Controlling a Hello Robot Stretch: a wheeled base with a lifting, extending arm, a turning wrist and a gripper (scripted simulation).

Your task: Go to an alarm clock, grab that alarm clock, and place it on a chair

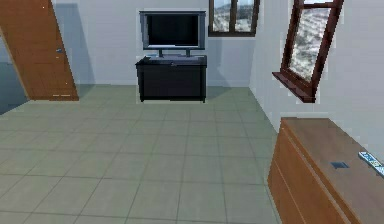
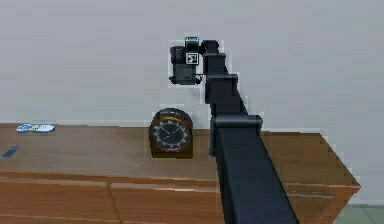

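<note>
The arm rises from the bottom edge and extends across the dresser. The alarm clock stands upright on the dresser top, just left of the arm, with its dial facing the camera. Farther out, the gripper holds nothing, with bare wall behind it. Its jaw state cannot be told.

bright, even light; prob. daylight thru window

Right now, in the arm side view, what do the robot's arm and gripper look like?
The arm is a dark, square-sectioned bar in stepped segments, with a thicker collar partway along. At its far end sit small white squares with black marks, beside the gripper, a compact dark body.
</note>
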